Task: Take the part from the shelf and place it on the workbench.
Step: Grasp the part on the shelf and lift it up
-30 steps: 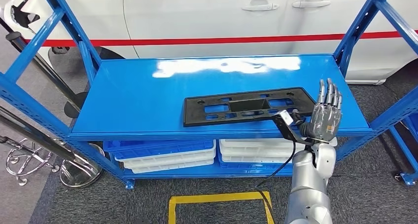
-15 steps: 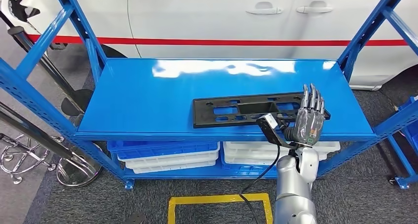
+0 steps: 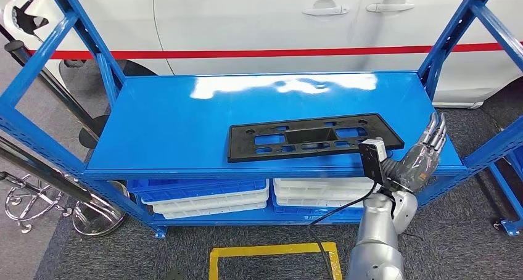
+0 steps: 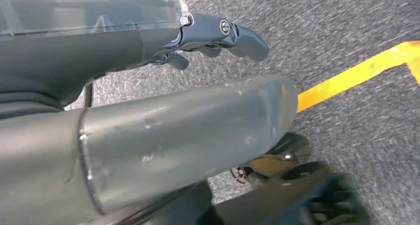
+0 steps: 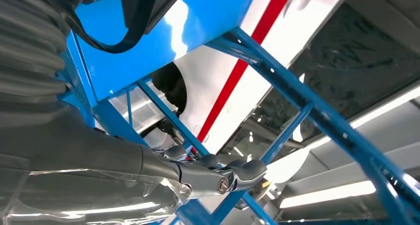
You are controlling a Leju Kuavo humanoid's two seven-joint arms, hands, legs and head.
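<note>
A flat black plastic part (image 3: 311, 136) with several cut-outs lies on the top board of the blue shelf (image 3: 172, 126), near its front edge. My right hand (image 3: 422, 153) is raised at the shelf's front right corner, just right of the part's right end, fingers stretched out and leaning outward, holding nothing. In the right wrist view the right hand (image 5: 213, 175) has bare fingers, seen against the blue shelf frame (image 5: 277, 81). In the left wrist view my left hand (image 4: 218, 34) hangs above grey carpet, loosely spread and holding nothing.
White and blue trays (image 3: 203, 197) are stacked on the lower shelf. A white car with a red stripe (image 3: 259, 21) stands close behind. Blue uprights (image 3: 447, 39) flank the board. A yellow floor marking (image 3: 271, 249) lies in front and a metal stand (image 3: 37, 200) at the left.
The camera has swayed sideways. My right hand has moved from over the part's right end to just right of it and now leans outward. The part stays on the shelf.
</note>
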